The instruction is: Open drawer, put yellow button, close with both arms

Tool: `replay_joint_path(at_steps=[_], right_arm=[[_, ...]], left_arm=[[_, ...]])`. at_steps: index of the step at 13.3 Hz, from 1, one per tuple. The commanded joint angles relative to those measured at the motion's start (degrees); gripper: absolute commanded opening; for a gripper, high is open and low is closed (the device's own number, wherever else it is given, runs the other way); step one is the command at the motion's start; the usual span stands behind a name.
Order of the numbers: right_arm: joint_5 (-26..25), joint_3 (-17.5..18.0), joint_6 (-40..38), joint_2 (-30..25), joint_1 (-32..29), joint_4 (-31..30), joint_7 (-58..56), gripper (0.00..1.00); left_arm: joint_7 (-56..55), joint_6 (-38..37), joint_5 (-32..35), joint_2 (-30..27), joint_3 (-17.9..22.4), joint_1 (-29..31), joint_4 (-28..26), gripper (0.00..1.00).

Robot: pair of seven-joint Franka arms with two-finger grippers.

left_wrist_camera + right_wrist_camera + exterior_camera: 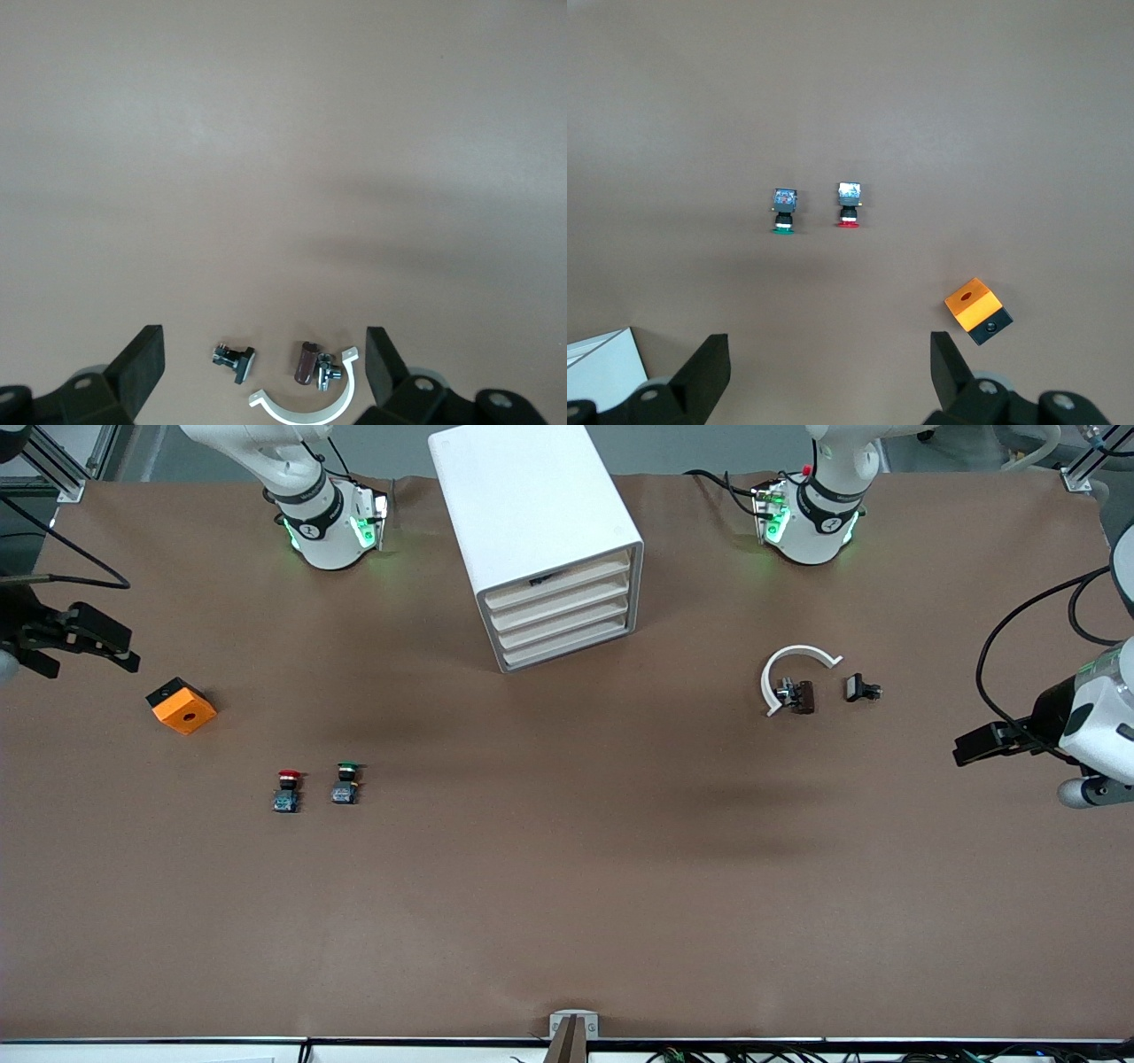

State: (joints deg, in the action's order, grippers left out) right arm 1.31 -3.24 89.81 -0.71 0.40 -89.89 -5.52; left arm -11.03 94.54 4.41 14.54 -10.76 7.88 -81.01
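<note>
Both spread and empty over the table's ends, the left tool and right tool hover well apart from the highest white tray drawer, probably stiff and light; grip its beige front strip.

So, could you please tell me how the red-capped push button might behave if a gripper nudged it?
The small red-capped push button lies apart from the green-capped push button, so it would probably slide or roll alone. It lies on its side, cap and small blocky base end to end, so it can hardly tip. Once nudged, the round cap could let it roll.
</note>
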Motion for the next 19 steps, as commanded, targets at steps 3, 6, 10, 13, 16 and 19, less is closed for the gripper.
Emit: replay_joint_path(at_steps=[3,6,10,13,16,19], right_arm=[[1.0,0.6,-1.0,0.3,-0.8,1.1,-0.1,1.00],[1.0,0.6,-1.0,0.3,-0.8,1.1,-0.2,1.00],[0.1,1.1,-1.2,0.3,-0.1,1.9,-0.2,1.00],[0.2,1.0,-0.9,0.3,0.5,3.3,-0.2,1.00],[0.4,1.0,-1.1,0.3,0.3,3.3,-0.2,1.00],[0.8,0.8,-1.3,0.3,0.1,3.3,0.0,1.00]], left_arm=[[0.9,-3.7,1.6,-3.5,-1.1,0.5,-0.6,1.00],[1.3,-6.6,0.8,-6.8,-1.0,0.1,-1.3,1.00],[1.4,-6.4,-2.2,-14.9,3.1,-4.0,-8.4,1.00],[1.6,-3.9,-3.4,-21.5,8.8,-10.4,-16.4,1.00],[1.7,-3.8,-2.7,-23.5,7.5,-10.2,-18.0,1.00],[1.9,-4.6,-2.7,-22.4,7.2,-9.3,-16.5,1.00]])
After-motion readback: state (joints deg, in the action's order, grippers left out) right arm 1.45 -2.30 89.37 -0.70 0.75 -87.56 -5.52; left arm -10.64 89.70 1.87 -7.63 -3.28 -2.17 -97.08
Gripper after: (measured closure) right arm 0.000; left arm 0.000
